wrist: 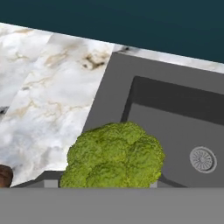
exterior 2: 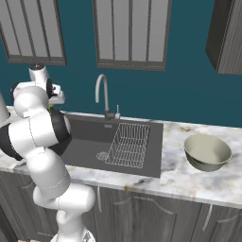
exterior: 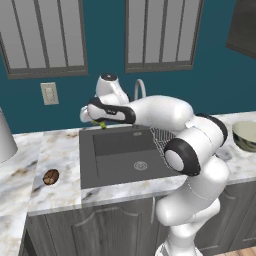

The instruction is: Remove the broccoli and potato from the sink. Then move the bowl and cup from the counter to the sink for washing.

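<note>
My gripper [exterior: 101, 123] is shut on the broccoli [wrist: 114, 156], a bumpy yellow-green floret that hides the fingertips in the hand view. It hangs in the air over the back left rim of the dark grey sink [exterior: 118, 161], and a bit of green [exterior 2: 49, 108] peeks out under the hand. The potato [exterior: 50, 176], a small reddish-brown lump, lies on the marble counter [exterior: 57, 150] left of the sink; its edge [wrist: 4, 175] shows in the hand view. The bowl [exterior 2: 207, 151] stands on the counter right of the sink. The cup is out of view.
A wire rack [exterior 2: 128, 144] sits in the right part of the sink next to the round drain [exterior 2: 101, 155]. The chrome faucet [exterior 2: 102, 94] rises behind the basin. A pale grey object [exterior: 6, 137] stands at the far left of the counter.
</note>
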Robot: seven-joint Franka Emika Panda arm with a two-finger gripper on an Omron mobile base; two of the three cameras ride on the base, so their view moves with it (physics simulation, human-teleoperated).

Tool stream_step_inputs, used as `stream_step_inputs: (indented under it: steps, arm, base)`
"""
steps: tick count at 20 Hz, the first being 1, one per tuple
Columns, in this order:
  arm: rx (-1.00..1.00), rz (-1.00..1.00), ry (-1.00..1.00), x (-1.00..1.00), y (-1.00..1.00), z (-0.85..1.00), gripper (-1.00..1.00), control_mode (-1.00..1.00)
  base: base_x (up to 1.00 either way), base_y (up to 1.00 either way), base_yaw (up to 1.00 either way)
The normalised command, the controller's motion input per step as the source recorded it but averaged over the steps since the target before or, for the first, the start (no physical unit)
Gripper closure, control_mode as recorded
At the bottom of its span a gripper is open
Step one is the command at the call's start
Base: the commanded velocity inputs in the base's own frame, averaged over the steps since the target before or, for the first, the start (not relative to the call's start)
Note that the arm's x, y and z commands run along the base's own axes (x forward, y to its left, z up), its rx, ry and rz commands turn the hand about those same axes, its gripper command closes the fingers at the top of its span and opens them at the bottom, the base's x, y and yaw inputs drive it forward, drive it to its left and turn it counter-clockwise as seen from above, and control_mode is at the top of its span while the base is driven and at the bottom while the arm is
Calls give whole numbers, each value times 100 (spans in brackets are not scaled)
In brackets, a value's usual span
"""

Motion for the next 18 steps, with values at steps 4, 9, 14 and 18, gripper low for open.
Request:
stream_step_inputs:
  steps: [4,9,14,18]
  arm:
    - [3,14,1,-1,35,4,100,-100]
    - [2,14,10,-1,37,2,100,-100]
    - [0,13,17,0,41,0,100,-100]
    - [0,9,7,0,34,0,100,-100]
  base:
    - [0,0,0]
    - [0,0,0]
    - [0,0,0]
    - [0,0,0]
